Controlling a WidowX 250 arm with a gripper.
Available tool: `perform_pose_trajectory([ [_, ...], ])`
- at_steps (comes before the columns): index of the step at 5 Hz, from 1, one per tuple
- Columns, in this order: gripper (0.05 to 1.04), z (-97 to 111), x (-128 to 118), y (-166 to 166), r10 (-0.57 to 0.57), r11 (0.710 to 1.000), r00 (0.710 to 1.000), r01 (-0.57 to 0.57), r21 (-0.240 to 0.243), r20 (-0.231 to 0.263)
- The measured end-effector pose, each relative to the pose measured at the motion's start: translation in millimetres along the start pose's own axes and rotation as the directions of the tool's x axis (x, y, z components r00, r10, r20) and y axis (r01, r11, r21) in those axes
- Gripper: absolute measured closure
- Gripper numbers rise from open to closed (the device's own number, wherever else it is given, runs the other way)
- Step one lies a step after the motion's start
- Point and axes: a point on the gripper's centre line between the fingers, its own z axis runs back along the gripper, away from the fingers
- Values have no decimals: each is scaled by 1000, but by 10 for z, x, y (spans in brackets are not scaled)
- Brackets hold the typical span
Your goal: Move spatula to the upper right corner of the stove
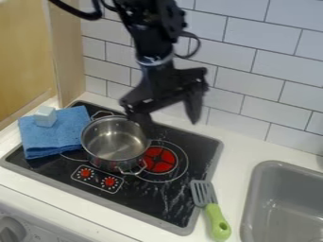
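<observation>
Your gripper (168, 114) is spread wide over the back of the stove (148, 194), with the spatula (216, 217) at the front right.
Its two fingers stand well apart with nothing held between them, one of them close by the rim of the metal pot (115, 141). Your spatula lies with its grey slotted head on the stove's right edge and its green handle on the white countertop (238, 150), pointing toward the front, between the stove and the grey sink (251, 201). The pot sits just left of the red burner ring (161, 160); at the stove's left you have a folded blue cloth (55, 142) (with a pale block (45, 116) perched on top, mind you).
</observation>
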Motion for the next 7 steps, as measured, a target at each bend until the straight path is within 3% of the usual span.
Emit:
perform_pose_trajectory([
  [2,85,-166,-364,-193,-43,999,998,44,9,-48],
  [4,85,-409,-658,-224,-87,993,991,94,65,-103],
  [7,85,-570,-839,-168,-80,986,985,101,133,-153],
])
